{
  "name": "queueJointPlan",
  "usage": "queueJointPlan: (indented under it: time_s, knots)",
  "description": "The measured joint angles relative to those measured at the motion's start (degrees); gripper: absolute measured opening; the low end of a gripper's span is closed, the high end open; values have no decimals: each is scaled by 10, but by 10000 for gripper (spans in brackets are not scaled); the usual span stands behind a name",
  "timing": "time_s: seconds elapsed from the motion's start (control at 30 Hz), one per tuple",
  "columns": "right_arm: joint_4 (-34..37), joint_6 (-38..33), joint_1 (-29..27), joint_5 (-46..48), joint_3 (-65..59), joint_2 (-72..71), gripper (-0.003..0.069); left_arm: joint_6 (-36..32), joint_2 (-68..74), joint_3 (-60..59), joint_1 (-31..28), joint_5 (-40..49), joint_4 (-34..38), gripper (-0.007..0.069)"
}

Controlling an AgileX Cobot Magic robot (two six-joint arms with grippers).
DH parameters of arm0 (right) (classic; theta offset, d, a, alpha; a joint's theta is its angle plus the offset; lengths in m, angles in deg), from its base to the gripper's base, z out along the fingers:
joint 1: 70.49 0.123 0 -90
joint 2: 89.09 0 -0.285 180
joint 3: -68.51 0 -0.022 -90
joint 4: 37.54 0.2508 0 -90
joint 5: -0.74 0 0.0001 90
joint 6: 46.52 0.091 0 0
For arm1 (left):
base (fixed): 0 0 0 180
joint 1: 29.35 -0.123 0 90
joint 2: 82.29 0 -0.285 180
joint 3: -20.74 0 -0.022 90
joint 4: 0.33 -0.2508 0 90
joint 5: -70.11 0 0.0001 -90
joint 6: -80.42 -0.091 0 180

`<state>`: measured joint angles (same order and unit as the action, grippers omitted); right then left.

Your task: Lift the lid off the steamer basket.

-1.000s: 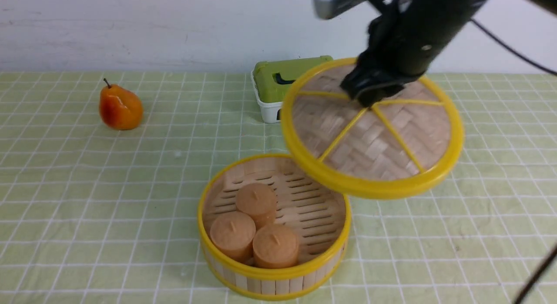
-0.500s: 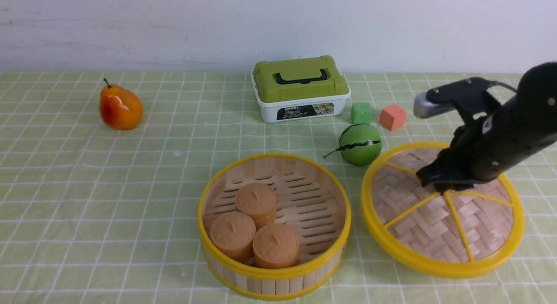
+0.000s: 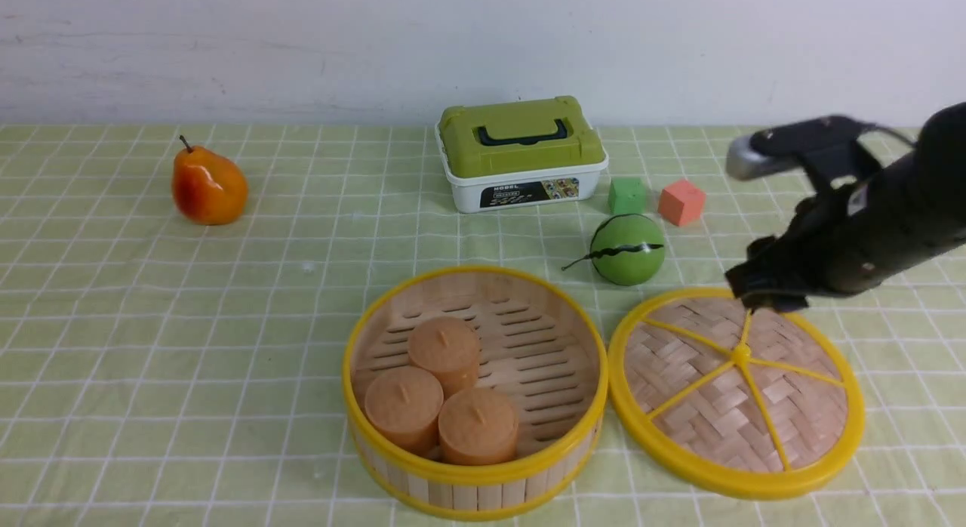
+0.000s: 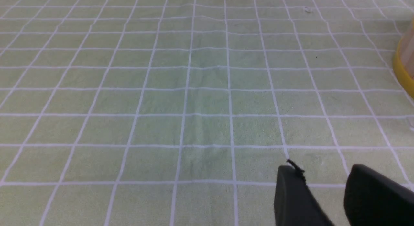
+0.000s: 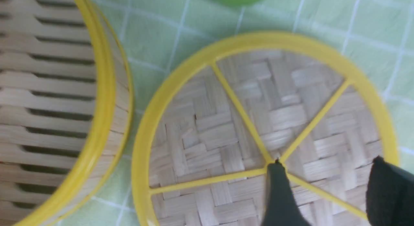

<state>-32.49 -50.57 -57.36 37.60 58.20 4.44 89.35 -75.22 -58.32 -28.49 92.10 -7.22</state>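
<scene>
Your right gripper (image 3: pixel 766 297) has its jaws apart, nothing between them, just above the lid (image 3: pixel 724 414); your left gripper's (image 4: pixel 320 190) jaws also stand apart, over the tablecloth (image 4: pixel 207 129). In your front view, the lid lies flat at about three o'clock from the uncovered steamer basket (image 3: pixel 475 474), which holds three orange-brown buns (image 3: pixel 445 353).

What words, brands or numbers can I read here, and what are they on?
"MODEL": white letters on the black label of the white box with the green lid.
Smaller lines on that label: too small to read.
I can make out no other writing in any of the views.
</scene>
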Motion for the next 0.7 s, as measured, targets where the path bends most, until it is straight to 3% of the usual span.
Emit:
queueJointPlan:
  time_s: [0.07,0.17,0.27,0.7]
  knots:
    - [2,-3,0,-1,-5,-42,265,0,0,0,0,0,0,239]
    - [2,-7,0,1,-32,-169,88,0,0,0,0,0,0,239]
    - [2,-7,0,4,-70,-255,0,0,0,0,0,0,0,239]
    - [7,-7,0,4,-247,-533,-21,0,0,0,0,0,0,239]
